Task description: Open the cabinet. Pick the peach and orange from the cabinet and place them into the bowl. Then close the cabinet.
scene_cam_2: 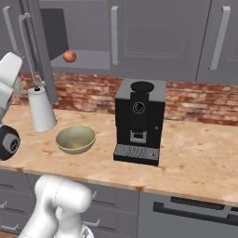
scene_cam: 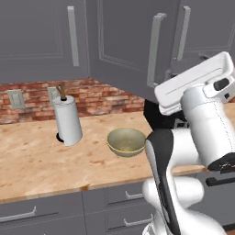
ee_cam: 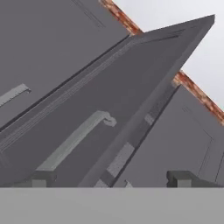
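opening the grey two-door wall cabinet [scene_cam: 124, 41] is the step in hand, and it looks partly done: its left door stands swung out toward the robot, the tall grey bar handle [scene_cam: 155, 48] facing the room. the hand view looks along that open door, with the two-finger gripper [ee_cam: 109, 180] close by its handle and its jaws spread wide, holding nothing. in the right base view the small round pink-red peach [scene_cam_2: 69, 56] sits on the grey shelf inside the opening; the orange i cannot make out. the wide shallow olive-tan bowl [scene_cam: 126, 141] rests on the wooden counter [scene_cam: 32, 160], near the white paper-towel roll [scene_cam: 67, 120] and left of the black coffee machine [scene_cam_2: 138, 122]. next, i judge, the arm must clear the door edge and reach into the shelf for the peach, jaws kept wide.
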Robot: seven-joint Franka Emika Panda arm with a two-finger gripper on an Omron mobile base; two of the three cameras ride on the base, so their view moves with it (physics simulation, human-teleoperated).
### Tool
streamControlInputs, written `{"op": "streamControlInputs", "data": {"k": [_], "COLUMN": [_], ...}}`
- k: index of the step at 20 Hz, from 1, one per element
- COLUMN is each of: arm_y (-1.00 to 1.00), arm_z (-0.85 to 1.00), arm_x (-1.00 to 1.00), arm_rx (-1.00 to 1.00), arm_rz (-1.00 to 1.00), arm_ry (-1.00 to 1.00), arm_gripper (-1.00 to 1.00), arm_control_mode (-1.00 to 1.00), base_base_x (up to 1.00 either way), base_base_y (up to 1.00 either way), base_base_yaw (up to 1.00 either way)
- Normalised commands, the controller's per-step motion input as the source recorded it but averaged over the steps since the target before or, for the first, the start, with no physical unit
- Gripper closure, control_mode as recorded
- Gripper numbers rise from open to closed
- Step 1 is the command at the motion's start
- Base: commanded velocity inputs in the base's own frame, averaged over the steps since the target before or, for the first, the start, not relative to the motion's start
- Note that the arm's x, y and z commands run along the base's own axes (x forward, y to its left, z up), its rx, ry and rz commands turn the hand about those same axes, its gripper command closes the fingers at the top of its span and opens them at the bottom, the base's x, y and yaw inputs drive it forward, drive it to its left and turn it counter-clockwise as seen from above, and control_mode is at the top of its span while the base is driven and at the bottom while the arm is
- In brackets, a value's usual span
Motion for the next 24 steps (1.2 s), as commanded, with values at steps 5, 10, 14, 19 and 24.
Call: {"op": "streamControlInputs", "data": {"k": [5, 10, 14, 19, 24], "arm_y": [-0.85, -1.0, -1.0, -0.81, -0.21], "arm_z": [0.09, 0.01, 0.15, 0.12, -0.05], "arm_x": [-0.96, -0.57, -0.16, 0.0, 0.0], "arm_rx": [0.38, 0.64, 0.62, 0.5, 0.13], "arm_rz": [-0.09, 0.0, 0.09, 0.15, 0.12], "arm_ry": [-0.3, 0.0, 0.23, 0.58, 0.33], "arm_gripper": [-1.0, -1.0, -1.0, -1.0, -1.0], "arm_control_mode": [-1.0, -1.0, -1.0, -1.0, -1.0], "base_base_x": [0.0, 0.0, 0.0, 0.0, 0.0], "base_base_y": [0.0, 0.0, 0.0, 0.0, 0.0], "base_base_yaw": [0.0, 0.0, 0.0, 0.0, 0.0]}}
